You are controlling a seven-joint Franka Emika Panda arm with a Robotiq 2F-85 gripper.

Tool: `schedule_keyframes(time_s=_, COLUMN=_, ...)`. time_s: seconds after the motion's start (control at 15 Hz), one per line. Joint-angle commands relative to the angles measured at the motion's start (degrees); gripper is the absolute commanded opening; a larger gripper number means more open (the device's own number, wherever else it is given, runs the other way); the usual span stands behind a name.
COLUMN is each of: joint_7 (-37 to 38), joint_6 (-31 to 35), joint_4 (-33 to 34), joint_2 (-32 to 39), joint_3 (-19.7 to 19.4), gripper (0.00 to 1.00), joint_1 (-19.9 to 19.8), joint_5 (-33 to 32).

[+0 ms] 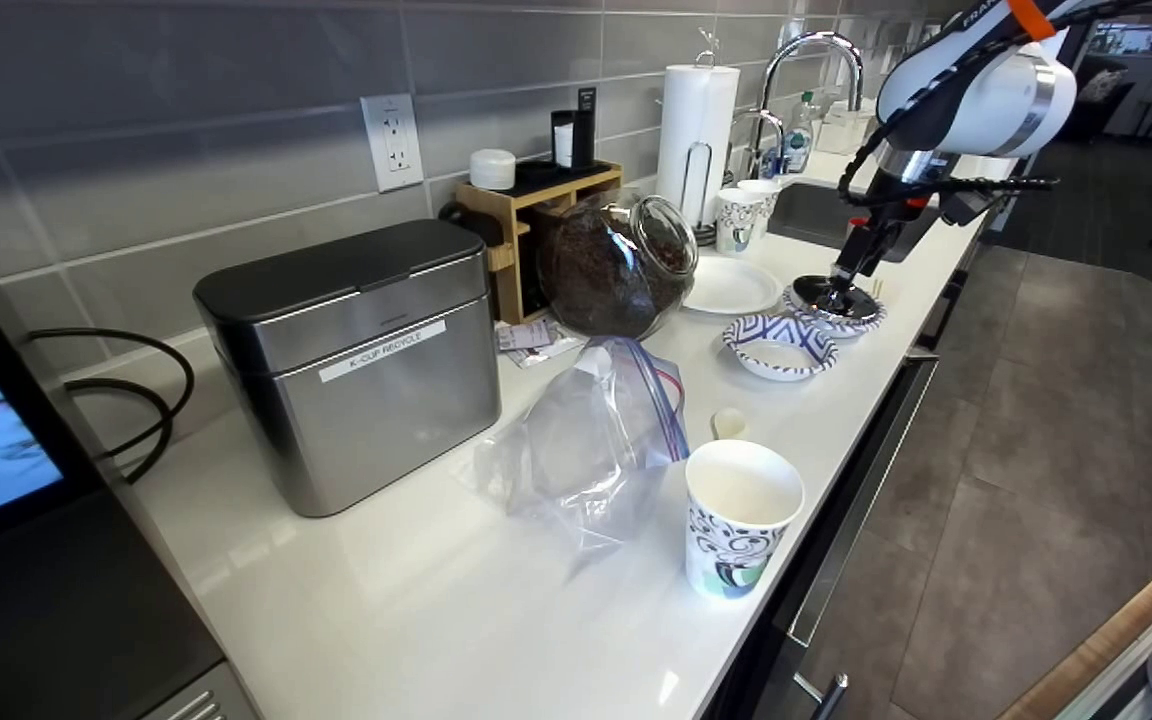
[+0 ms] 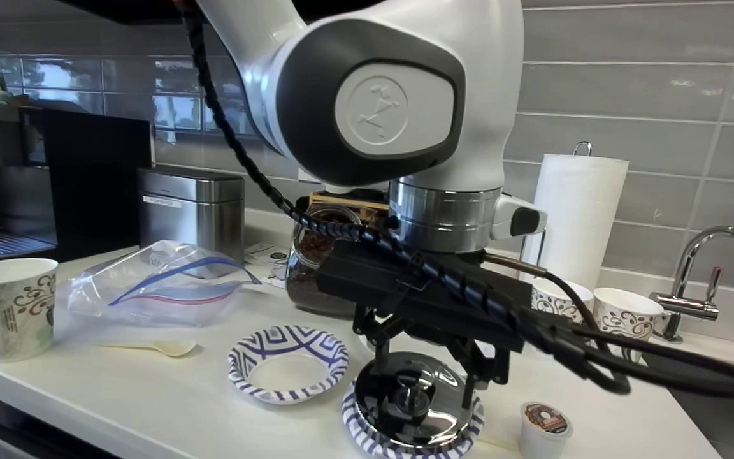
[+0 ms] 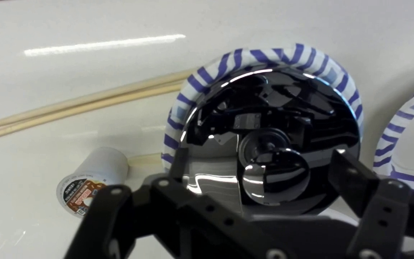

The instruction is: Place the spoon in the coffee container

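Observation:
The pale cream spoon lies on the counter between the clear plastic bag and a patterned bowl; its bowl end also shows in an exterior view. It is out of the wrist view. The coffee container is a rounded see-through jar with dark brown contents and an open round mouth; the arm partly hides it in an exterior view. My gripper is open, its fingers either side of the round knob of a shiny dark lid, apart from the knob. The lid rests on a patterned paper bowl.
A second patterned bowl stands beside the lid. A coffee pod, a pale strip and chopsticks lie on the other side. A plastic bag, paper cup, metal box, plate and paper towel roll stand around.

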Motion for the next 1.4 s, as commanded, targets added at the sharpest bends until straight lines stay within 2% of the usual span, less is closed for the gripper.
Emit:
schedule_keyframes(time_s=0.0, joint_7=-2.0, joint_6=-0.1, joint_4=0.9, joint_2=1.0, joint_3=1.1, gripper=0.75, joint_1=-0.8, joint_5=2.2)
schedule_keyframes(time_s=0.07, joint_7=-2.2, joint_6=-0.1, joint_4=1.0, joint_2=1.0, joint_3=1.2, gripper=0.72, joint_1=-0.8, joint_5=2.5)
schedule_keyframes(time_s=0.4, joint_7=-3.4, joint_6=0.1, joint_4=1.3, joint_2=1.6, joint_3=2.3, gripper=0.32, joint_1=-0.5, joint_5=3.4)
schedule_keyframes(time_s=0.53, joint_7=-3.5, joint_6=0.2, joint_4=1.4, joint_2=1.6, joint_3=2.7, gripper=0.21, joint_1=-0.4, joint_5=3.3)
schedule_keyframes(time_s=0.87, joint_7=-4.7, joint_6=-0.7, joint_4=1.0, joint_2=-0.2, joint_3=3.3, gripper=0.21, joint_1=-0.6, joint_5=4.0)
schedule_keyframes(time_s=1.33, joint_7=-10.8, joint_6=-0.6, joint_4=-0.7, joint_2=-7.5, joint_3=3.0, gripper=0.21, joint_1=0.6, joint_5=9.8)
